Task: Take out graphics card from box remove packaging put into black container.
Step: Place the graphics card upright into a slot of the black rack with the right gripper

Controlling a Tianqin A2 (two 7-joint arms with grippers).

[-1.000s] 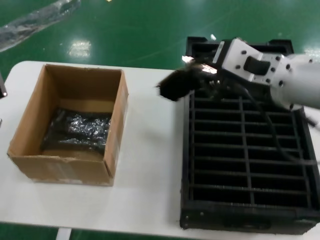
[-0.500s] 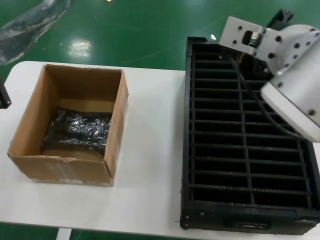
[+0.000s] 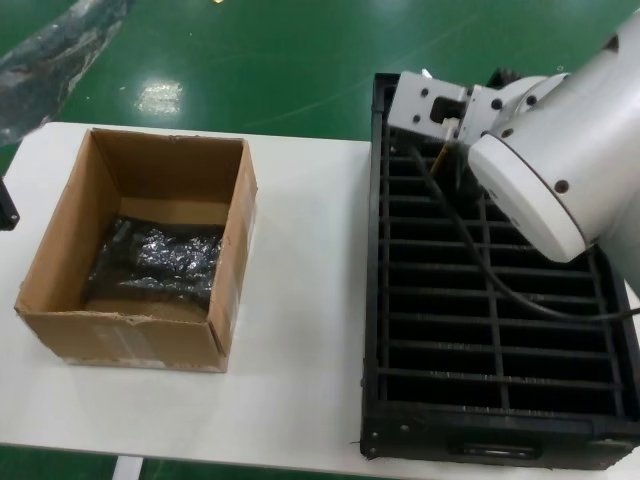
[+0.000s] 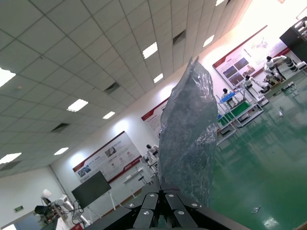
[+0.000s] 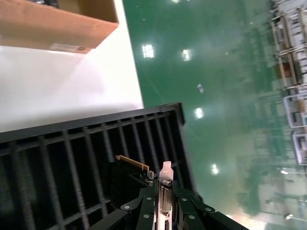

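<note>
Holding the graphics card (image 5: pixel 132 175) over the black container (image 5: pixel 72 143), right gripper (image 5: pixel 163 191).

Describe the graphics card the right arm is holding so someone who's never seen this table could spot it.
Find the black container on the table's right side. At its far end, the right gripper holds the graphics card above the slots. It is bare: a dark board with a gold edge strip, unlike the shiny wrapped bundle in the box.

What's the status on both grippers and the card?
Right gripper shut on dark finned graphics card, lowering it into black slotted tray. Left gripper holds crinkled translucent bag aloft. Nothing obstructing.
</note>
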